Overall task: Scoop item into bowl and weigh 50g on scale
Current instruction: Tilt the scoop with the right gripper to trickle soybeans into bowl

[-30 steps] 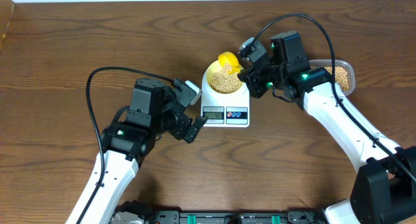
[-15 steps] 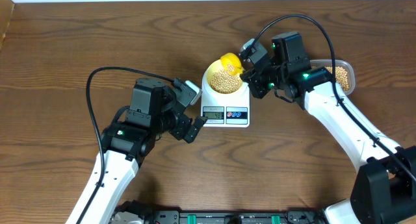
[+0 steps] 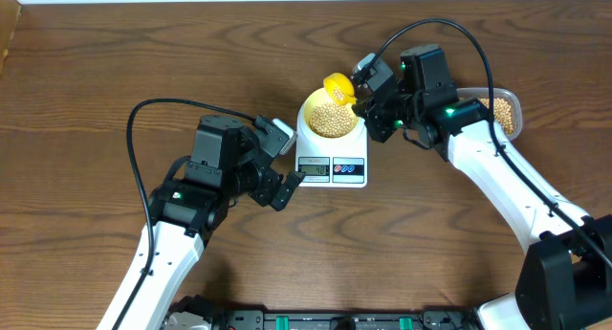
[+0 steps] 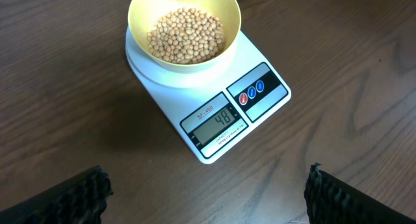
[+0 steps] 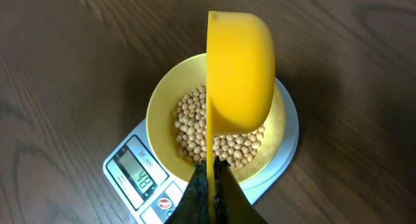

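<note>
The white scale (image 3: 332,163) stands mid-table and also shows in the left wrist view (image 4: 214,113) and the right wrist view (image 5: 140,178); its display reads 48. The pale yellow bowl (image 3: 312,108) sits on it, part full of tan beans (image 4: 185,36), which also show in the right wrist view (image 5: 195,130). My right gripper (image 5: 211,185) is shut on the handle of a yellow scoop (image 5: 240,71), held tipped on its side over the bowl (image 5: 159,107). My left gripper (image 4: 205,198) is open and empty, just left of the scale.
A clear plastic tub (image 3: 505,110) holding more beans lies at the right, behind my right arm. The wooden table's far edge runs along the top of the overhead view.
The yellow scoop has barely moved. My left arm has not moved.
</note>
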